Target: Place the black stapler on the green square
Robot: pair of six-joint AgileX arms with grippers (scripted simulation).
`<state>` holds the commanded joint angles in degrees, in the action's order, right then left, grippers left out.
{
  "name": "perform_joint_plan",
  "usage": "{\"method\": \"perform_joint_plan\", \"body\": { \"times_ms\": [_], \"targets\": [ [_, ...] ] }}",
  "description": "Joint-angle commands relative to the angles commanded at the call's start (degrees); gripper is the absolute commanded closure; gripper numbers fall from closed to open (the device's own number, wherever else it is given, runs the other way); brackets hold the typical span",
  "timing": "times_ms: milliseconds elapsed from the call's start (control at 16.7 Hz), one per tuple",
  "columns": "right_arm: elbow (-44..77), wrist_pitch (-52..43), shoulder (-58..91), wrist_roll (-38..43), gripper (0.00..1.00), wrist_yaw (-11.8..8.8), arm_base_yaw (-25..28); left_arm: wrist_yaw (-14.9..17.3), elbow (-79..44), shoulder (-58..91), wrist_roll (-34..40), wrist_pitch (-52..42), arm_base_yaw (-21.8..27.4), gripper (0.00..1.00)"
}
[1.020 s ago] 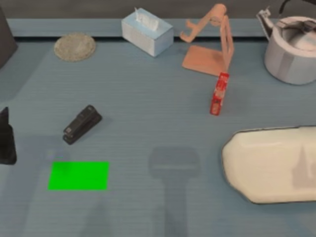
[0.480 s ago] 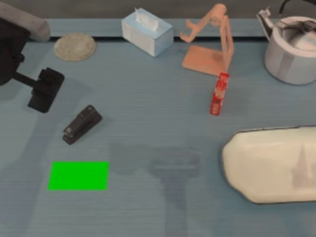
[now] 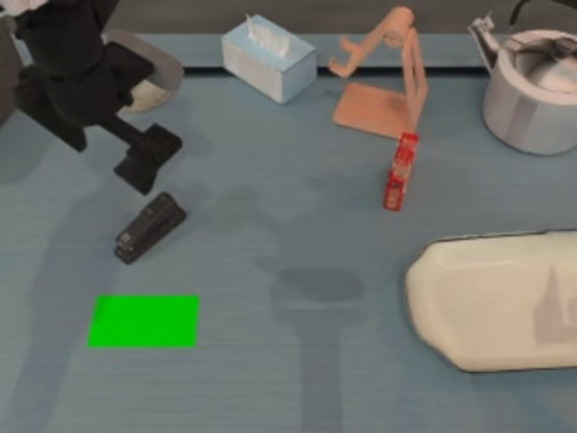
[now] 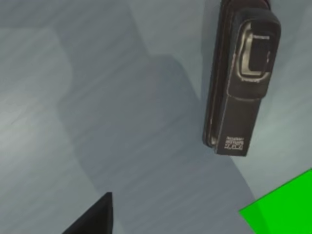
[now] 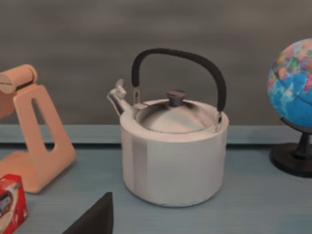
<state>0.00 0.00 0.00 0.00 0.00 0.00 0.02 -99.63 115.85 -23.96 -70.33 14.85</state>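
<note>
The black stapler [image 3: 150, 227] lies slanted on the table at the left, and the left wrist view shows it cut off at the top edge. The green square [image 3: 142, 320] is flat on the table just in front of it, apart from it; one corner [image 4: 287, 209] reaches into the left wrist view. My left gripper [image 3: 149, 161] hangs open just behind the stapler, above the table, holding nothing. Only one fingertip [image 4: 100, 218] is seen from the wrist. My right gripper is outside the top view; one fingertip [image 5: 97, 219] faces the kettle with nothing in it.
At the back stand a tissue box [image 3: 269, 58], a pink phone stand [image 3: 383, 86], a round coaster [image 3: 144, 90] and a metal kettle [image 3: 532, 90]. A red box [image 3: 399, 171] stands mid-table. A large white rounded shape [image 3: 491, 302] fills the right. A globe [image 5: 292, 83] stands beside the kettle.
My left arm has swung in from the left edge, up and to the right, and its gripper now hangs just behind the stapler. The stapler and green square have not moved.
</note>
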Motion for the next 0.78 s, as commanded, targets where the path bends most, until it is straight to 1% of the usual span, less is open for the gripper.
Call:
{"method": "perform_joint_plan", "body": {
  "times_ms": [180,480,660,780],
  "targets": [
    [0.0,0.0,0.0,0.0,0.00,0.0,0.0,0.0,-5.2,5.1,-1.2,-3.1,0.7,0.00],
    [0.0,0.0,0.0,0.0,0.00,0.0,0.0,0.0,-5.7,5.7,-1.3,-3.4,0.8,0.00],
    [0.0,0.0,0.0,0.0,0.00,0.0,0.0,0.0,-4.7,5.8,-1.3,-2.4,0.6,0.00],
    [0.0,0.0,0.0,0.0,0.00,0.0,0.0,0.0,-2.1,6.6,-1.4,0.9,0.7,0.00]
  ]
}}
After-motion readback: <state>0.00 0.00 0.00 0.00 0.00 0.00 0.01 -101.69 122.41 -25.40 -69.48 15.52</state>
